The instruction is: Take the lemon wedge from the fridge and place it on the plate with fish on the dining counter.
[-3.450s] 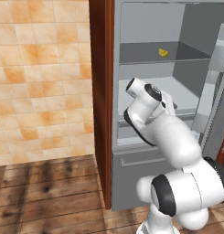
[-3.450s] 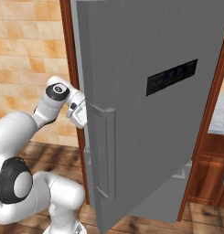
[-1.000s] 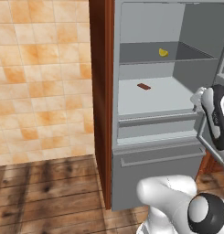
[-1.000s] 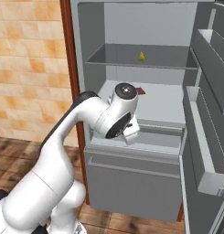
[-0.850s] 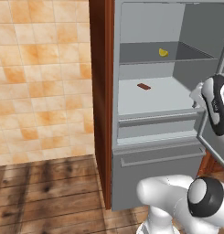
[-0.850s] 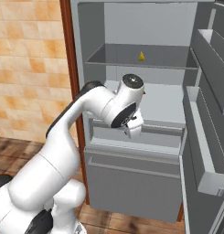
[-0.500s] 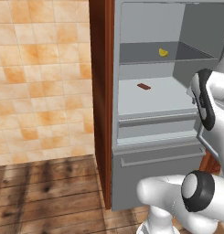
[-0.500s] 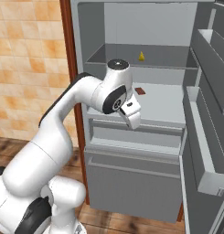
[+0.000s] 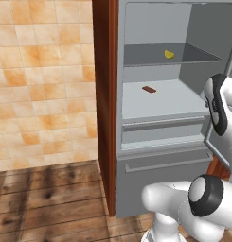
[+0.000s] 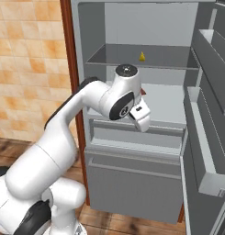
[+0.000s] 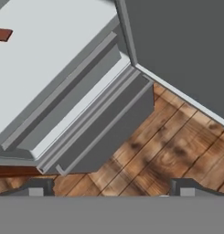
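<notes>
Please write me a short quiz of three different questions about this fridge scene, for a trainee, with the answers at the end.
1. True or false: the lemon wedge lies on the same shelf as the small brown piece.
2. Multiple choice: the door of the fridge is A) shut, B) open, C) removed.
3. Fill in: in the hand view, the two fingertips of the tool stand wide apart with ______ between them.

Key
1. False: the wedge is on the upper shelf, the brown piece on the white shelf below it.
2. B.
3. Nothing; wooden floor shows beyond them.
</notes>
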